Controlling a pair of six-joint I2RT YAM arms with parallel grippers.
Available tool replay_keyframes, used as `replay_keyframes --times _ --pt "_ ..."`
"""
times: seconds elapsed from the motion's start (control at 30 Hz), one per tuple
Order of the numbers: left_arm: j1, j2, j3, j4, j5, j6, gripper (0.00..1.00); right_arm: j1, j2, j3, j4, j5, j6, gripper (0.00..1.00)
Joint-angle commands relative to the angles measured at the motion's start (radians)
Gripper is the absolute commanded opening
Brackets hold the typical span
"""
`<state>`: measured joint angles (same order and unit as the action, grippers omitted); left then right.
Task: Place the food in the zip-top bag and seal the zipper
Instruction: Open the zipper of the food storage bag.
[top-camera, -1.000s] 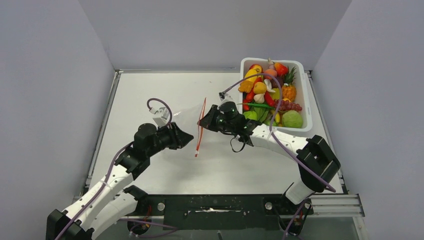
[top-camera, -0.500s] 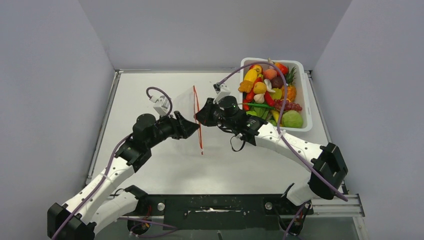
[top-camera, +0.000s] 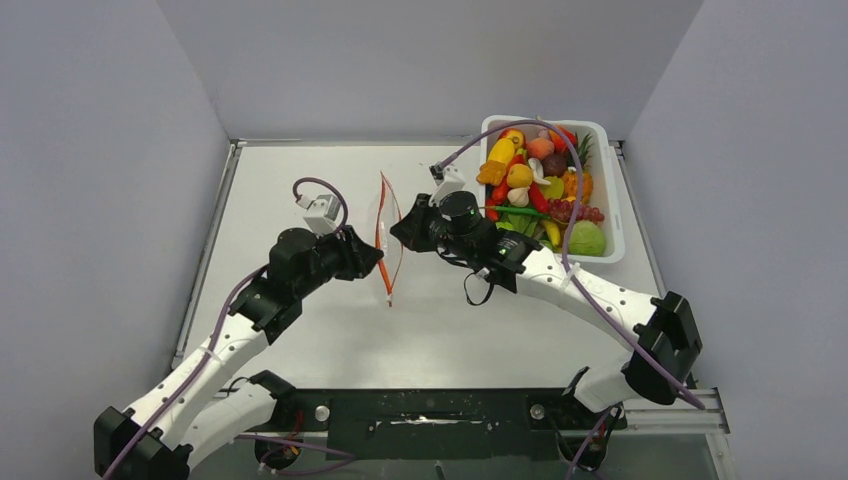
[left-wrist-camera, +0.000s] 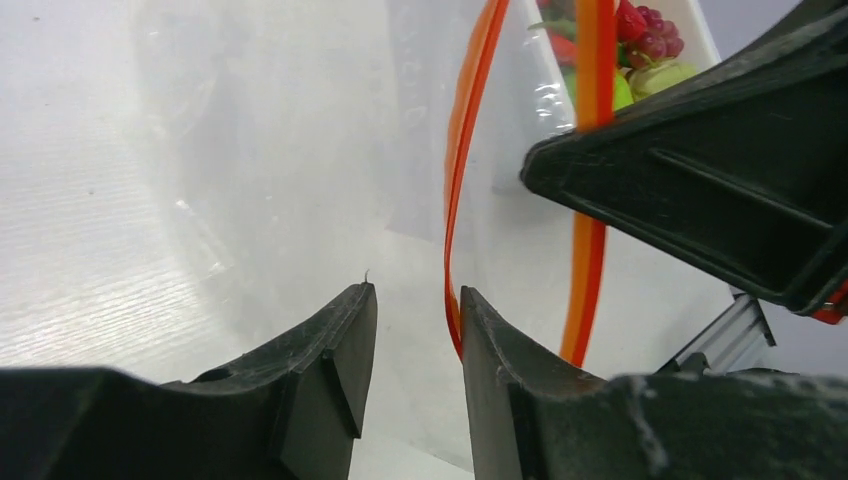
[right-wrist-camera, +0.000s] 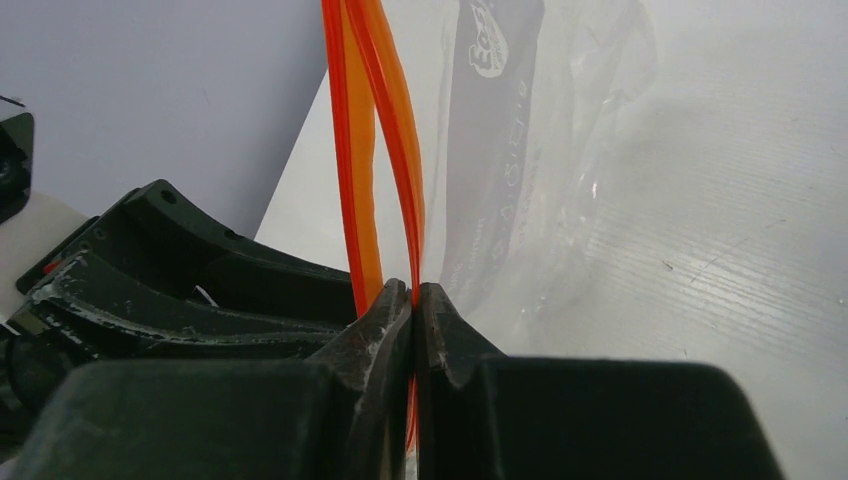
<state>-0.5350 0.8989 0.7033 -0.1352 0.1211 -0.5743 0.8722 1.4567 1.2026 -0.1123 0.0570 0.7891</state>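
The clear crinkly zip-top bag (right-wrist-camera: 560, 180) is upright between the two tools, left of the white rectangular plastic tub (top-camera: 614, 220) of glossy toy fruits and vegetables (top-camera: 540, 190). The right tool (right-wrist-camera: 413, 290), nearer that tub, is pinched together on one lip of the red-orange zipper strip (right-wrist-camera: 395, 150). The left tool (left-wrist-camera: 417, 295), farther from the tub, has its jaws apart, and the other lip rests against one finger's inner edge.
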Motion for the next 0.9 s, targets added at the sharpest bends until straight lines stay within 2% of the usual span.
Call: replay_keyframes --times 0.0,0.2,0.33,0.63,0.8,0.87 --pt "0.0 -0.018 0.051 -0.029 -0.076 0.044 0.35 0.006 -0.072 0.006 0.037 0.037 -0.005 0.0" --pt "0.0 0.008 0.037 0.041 -0.012 -0.004 0.36 0.009 -0.053 -0.008 0.072 0.006 0.021 0.0" --pt "0.0 0.005 0.017 0.134 0.04 -0.045 0.42 0.016 -0.035 -0.003 0.073 0.01 0.023 0.0" --pt "0.0 0.046 -0.003 0.214 0.017 -0.071 0.43 0.019 -0.037 -0.01 0.065 0.034 0.01 0.0" --pt "0.001 0.061 0.033 0.149 -0.071 -0.027 0.09 0.009 -0.042 0.0 0.032 0.063 -0.032 0.0" --pt "0.002 0.054 0.052 0.099 -0.151 0.015 0.0 -0.01 -0.049 -0.001 0.004 0.078 -0.047 0.0"
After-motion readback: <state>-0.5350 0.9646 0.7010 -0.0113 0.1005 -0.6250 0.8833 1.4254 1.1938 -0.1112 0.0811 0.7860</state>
